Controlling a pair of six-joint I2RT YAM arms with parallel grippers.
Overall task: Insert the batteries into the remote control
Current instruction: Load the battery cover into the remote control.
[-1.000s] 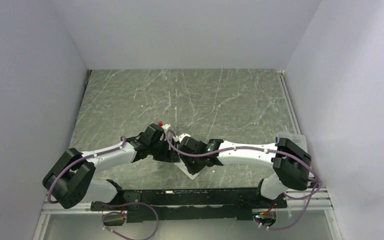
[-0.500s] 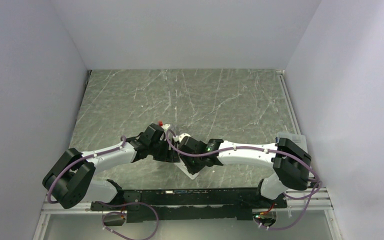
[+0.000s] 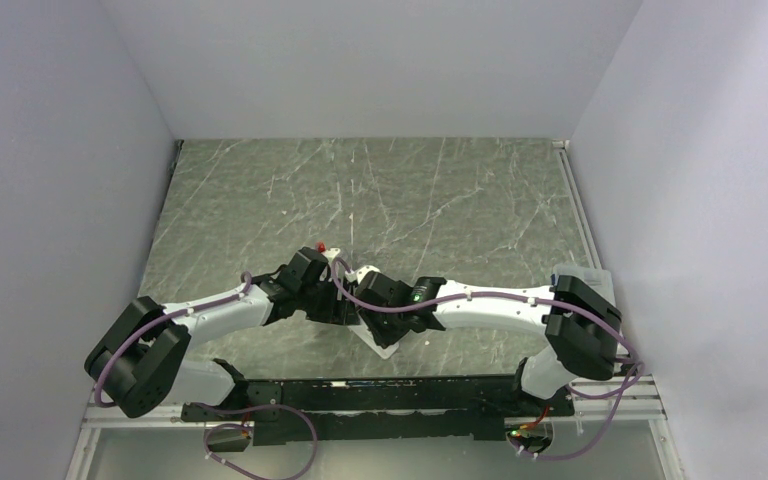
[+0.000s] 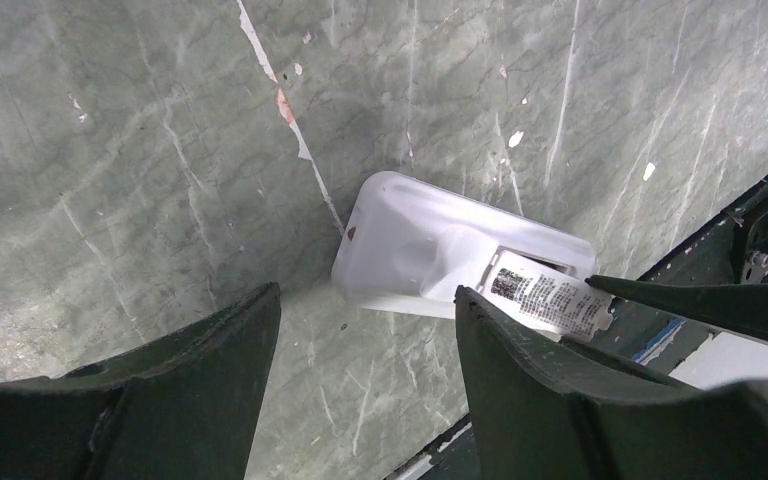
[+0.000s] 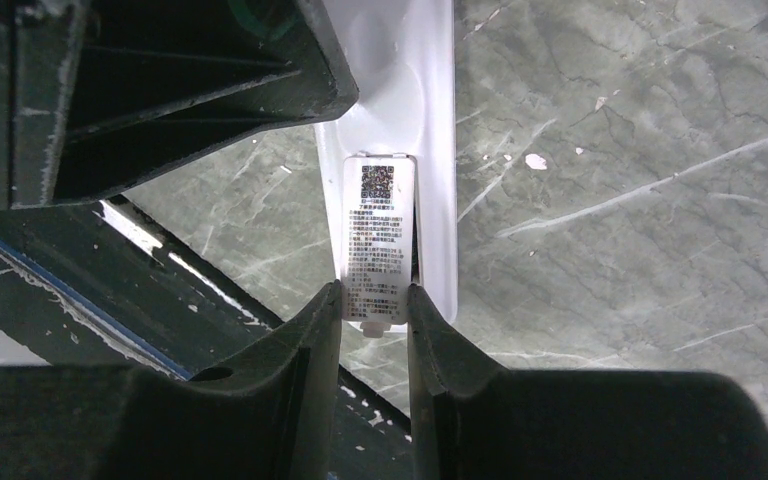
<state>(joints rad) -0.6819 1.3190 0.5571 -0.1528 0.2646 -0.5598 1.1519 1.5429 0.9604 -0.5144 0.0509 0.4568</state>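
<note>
The white remote control [image 4: 415, 250] lies flat on the marble table near its front edge; it also shows in the top view [image 3: 384, 345] and the right wrist view [image 5: 432, 90]. A white labelled battery cover [image 5: 380, 230] sits along its recess. My right gripper [image 5: 375, 322] is shut on the cover's end, and one of its fingers [image 4: 720, 305] shows in the left wrist view. My left gripper [image 4: 365, 385] is open and empty, just beside the remote's rounded end. The batteries are not visible in any view.
The black base rail [image 3: 380, 392] runs along the near table edge, close under both grippers [image 5: 70, 290]. A small white object with a red top [image 3: 321, 246] stands just behind the left wrist. A clear box [image 3: 578, 272] sits by the right arm's elbow.
</note>
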